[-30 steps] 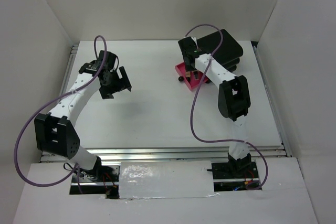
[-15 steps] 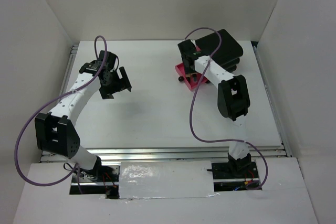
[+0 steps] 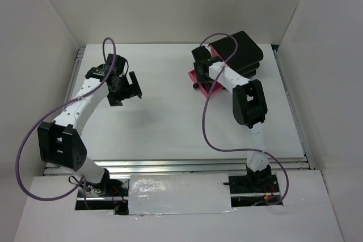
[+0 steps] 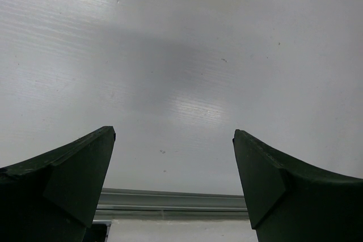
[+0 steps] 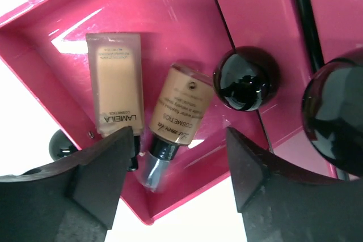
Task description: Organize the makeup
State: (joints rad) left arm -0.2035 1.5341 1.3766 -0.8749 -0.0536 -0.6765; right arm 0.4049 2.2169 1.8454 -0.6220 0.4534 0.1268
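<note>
Two tan bottles lie side by side in the open pink drawer [image 5: 170, 15]: a flat one marked LAMEILA [image 5: 113, 86] and a rounder one with a black neck and clear cap [image 5: 178, 109]. My right gripper [image 5: 178, 140] is open and empty just above them, its fingers on either side of the rounder bottle's cap end. In the top view it [image 3: 203, 66] hangs over the pulled-out drawer [image 3: 198, 79]. My left gripper [image 3: 129, 88] is open and empty over bare table, also in the left wrist view [image 4: 174, 134]. The compacts and sachets are out of view.
The black drawer box [image 3: 244, 49] stands at the back right. Round black knobs [image 5: 245, 79] sit on the pink drawer fronts beside my right fingers. A metal rail [image 4: 170, 199] runs along the table edge under my left gripper. White walls enclose the table.
My right arm has come down a little over the open drawer. The left arm has not moved.
</note>
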